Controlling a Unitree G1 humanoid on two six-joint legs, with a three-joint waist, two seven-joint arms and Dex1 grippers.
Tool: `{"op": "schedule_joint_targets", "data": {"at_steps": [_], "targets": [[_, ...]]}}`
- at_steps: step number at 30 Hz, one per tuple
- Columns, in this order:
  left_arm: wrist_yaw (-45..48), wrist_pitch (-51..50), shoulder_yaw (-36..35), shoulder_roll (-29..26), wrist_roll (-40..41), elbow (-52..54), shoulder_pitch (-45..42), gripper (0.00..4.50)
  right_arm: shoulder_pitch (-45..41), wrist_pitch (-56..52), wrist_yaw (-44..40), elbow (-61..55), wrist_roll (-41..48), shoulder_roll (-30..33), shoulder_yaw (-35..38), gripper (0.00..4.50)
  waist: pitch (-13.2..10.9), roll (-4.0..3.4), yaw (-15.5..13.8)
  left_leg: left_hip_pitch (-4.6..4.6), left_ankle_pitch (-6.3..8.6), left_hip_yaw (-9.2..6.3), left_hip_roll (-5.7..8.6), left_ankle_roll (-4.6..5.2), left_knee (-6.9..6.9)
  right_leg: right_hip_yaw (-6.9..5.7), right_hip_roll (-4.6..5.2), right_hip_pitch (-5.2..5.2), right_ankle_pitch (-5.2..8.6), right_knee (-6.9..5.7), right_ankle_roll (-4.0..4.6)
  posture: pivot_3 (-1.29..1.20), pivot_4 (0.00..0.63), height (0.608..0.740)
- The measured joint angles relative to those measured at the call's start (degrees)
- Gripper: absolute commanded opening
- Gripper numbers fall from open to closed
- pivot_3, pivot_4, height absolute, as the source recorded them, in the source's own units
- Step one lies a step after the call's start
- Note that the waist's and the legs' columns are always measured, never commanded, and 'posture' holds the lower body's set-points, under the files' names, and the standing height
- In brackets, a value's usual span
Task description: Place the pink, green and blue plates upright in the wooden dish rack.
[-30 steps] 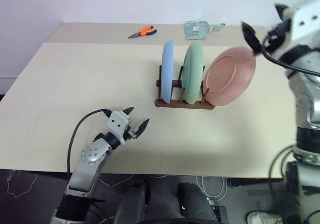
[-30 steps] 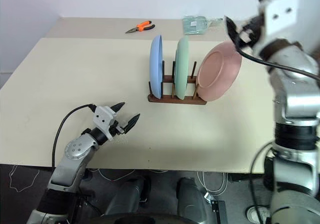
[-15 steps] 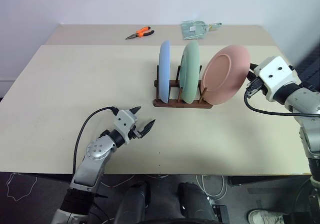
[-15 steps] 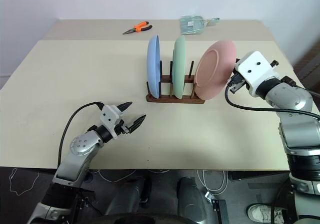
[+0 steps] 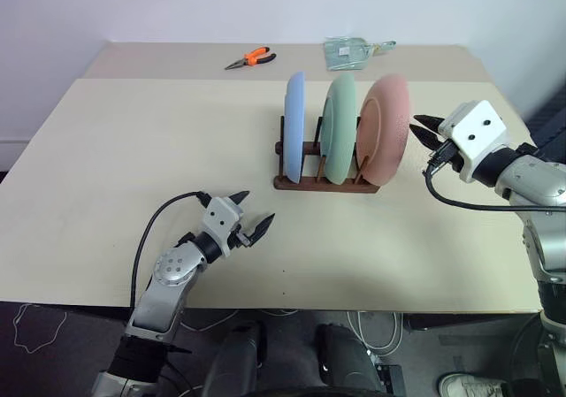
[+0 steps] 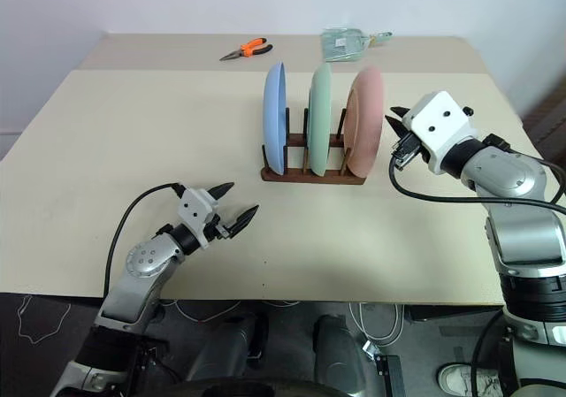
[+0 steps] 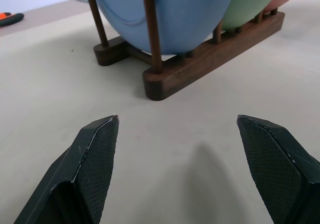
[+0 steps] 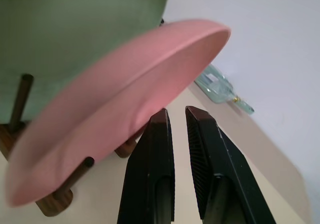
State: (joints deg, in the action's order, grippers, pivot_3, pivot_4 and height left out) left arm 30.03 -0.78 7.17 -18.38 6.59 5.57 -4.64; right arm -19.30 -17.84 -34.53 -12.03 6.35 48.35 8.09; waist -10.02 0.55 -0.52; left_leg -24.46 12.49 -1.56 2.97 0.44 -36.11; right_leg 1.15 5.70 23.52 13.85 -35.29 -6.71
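The pink plate (image 6: 365, 121), stiff, smooth and likely slippery, stands just beyond the nearly closed, empty right gripper (image 6: 395, 119); grip its rim.

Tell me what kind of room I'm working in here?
Likely a lab or workshop test bench, not a kitchen: a bare beige table against a plain wall, orange-handled pliers lying near the wooden dish rack.

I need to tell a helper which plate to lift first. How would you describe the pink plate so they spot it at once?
On the beige table, find the dark wooden dish rack holding three upright plates. The pink plate stands at the end nearest the right gripper, beside the green plate; the blue plate is at the far end.
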Motion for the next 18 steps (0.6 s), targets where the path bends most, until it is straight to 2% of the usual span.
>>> {"op": "schedule_joint_targets", "data": {"at_steps": [5,10,18], "targets": [[-3.28,-0.09,-3.51,-0.88,-0.91,-2.46,0.46,3.88,5.75,2.60,0.24,7.54,-1.31,-0.73,1.20,0.50,-0.01,-0.01,-0.23,0.00,0.03,0.01,0.05,0.04,0.02,-0.01,0.05,-0.02,0.00,0.03,0.00,0.00,0.150,0.738],[-6.94,-0.97,-10.68,-2.53,-0.80,-4.01,1.42,3.88,7.62,5.44,0.15,13.17,3.39,-5.60,6.49,0.50,0.01,-0.04,0.09,0.07,0.03,0.01,0.02,0.04,0.01,0.00,-0.08,-0.04,-0.06,-0.04,-0.11,0.00,0.150,0.738],[-6.95,-1.21,-13.60,-3.94,0.38,-2.49,5.09,3.88,11.75,8.69,-2.30,17.58,5.27,-9.10,6.37,0.50,0.05,-0.09,0.10,0.12,0.03,0.02,0.02,0.03,0.01,0.04,-0.01,-0.08,-0.02,-0.05,-0.02,0.00,0.150,0.738]]}}
